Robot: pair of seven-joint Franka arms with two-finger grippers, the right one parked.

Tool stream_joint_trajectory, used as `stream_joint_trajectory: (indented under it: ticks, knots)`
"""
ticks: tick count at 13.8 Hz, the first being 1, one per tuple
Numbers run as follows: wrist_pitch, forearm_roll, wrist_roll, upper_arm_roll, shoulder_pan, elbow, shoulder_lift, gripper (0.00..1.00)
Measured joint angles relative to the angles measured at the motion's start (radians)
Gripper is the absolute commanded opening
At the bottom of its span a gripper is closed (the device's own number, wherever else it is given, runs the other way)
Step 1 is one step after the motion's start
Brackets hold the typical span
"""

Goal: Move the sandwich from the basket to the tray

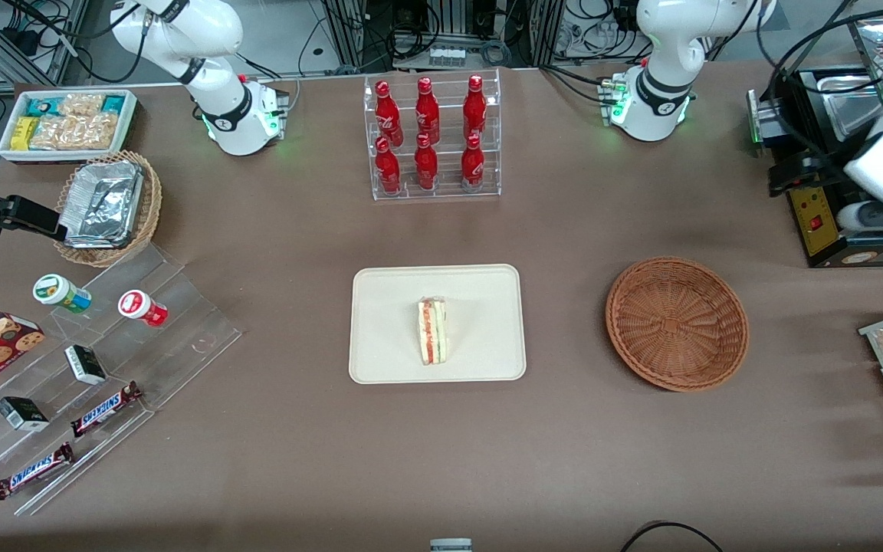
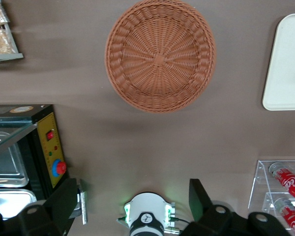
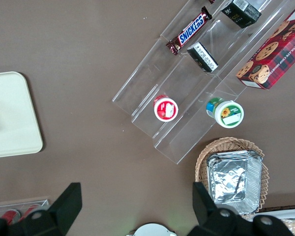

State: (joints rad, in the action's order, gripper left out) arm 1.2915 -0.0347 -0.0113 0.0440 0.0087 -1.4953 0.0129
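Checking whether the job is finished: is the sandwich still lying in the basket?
No, the basket holds nothing; the sandwich rests on the tray, and the open gripper is raised clear of both.

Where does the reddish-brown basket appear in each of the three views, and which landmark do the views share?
Front view: the basket lies empty beside the tray, toward the working arm's end.
Left wrist view: the basket shows whole, far from the open gripper.
Right wrist view: not in it.
Shared landmark: the tray, in all three.
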Motion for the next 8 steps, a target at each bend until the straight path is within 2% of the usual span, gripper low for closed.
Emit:
stream_joint_trajectory:
  ticks: [4,8]
  knots:
    - [0.021,0.0,0.052,-0.04,-0.002,-0.083,-0.096,1.0]
    - [0.048,0.002,0.052,-0.034,-0.003,-0.095,-0.097,1.0]
